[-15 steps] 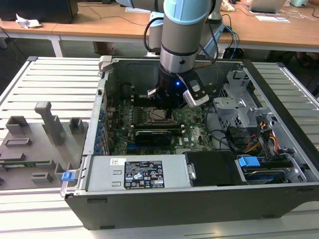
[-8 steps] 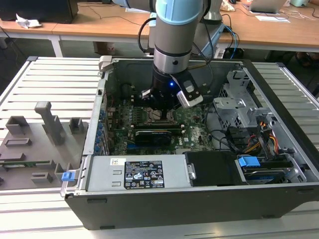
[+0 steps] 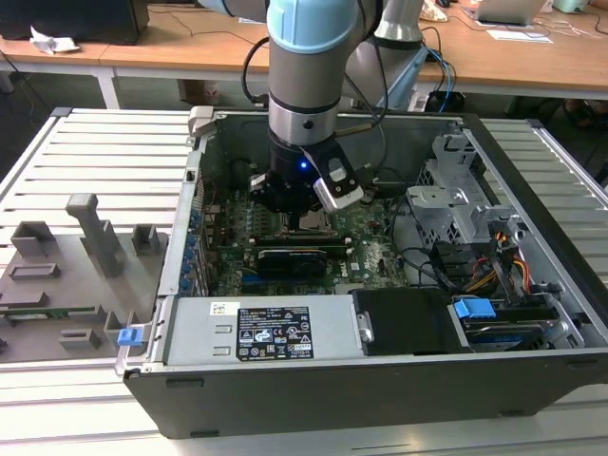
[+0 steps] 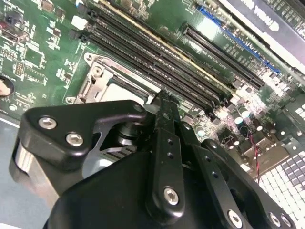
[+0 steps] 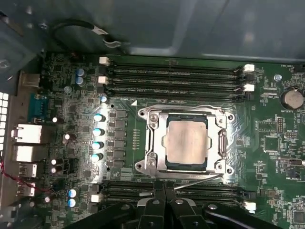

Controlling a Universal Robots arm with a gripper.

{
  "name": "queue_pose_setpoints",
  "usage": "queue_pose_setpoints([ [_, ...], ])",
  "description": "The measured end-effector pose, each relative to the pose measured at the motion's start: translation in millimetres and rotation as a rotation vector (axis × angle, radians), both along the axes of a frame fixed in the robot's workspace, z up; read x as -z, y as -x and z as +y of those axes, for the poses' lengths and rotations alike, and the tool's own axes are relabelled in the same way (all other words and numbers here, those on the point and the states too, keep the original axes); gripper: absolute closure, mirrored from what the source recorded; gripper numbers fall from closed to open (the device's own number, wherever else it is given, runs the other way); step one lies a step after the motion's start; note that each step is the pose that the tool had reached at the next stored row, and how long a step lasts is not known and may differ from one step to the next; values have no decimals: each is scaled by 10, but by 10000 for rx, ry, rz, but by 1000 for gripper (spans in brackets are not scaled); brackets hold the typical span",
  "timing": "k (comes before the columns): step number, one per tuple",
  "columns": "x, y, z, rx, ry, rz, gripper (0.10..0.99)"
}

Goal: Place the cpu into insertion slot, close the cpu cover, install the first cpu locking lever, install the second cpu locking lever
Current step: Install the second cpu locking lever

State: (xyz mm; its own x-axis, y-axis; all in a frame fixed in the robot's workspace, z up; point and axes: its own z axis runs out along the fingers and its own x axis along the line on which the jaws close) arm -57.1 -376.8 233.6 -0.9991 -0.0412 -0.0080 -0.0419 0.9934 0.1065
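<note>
Now I see my hand (image 5: pixel 164 187) clenched empty beside the insertion slot (image 5: pixel 186 139), cpu (image 5: pixel 186 141) seated, cpu cover (image 5: pixel 153 143) down.

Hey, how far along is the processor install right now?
Looks done: the cpu sits in the insertion slot, and the cpu cover lies flat around it. In hand: the gripper, fingers together and holding nothing, is at a thin lever along the socket's edge. Whether either lever is latched is unclear.

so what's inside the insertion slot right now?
The cpu sits in the insertion slot, with the cpu cover framing its edges. The contacts underneath are hidden by the chip.
</note>
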Motion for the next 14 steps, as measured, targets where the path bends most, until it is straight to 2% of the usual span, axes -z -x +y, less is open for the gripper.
queue_pose_setpoints([
  [5, 7, 52, -46, -1, -309, -1, 980],
  [10, 96, 63, -50, 3, -359, 0, 980],
  [14, 105, 107, -101, 0, -540, 0, 980],
])
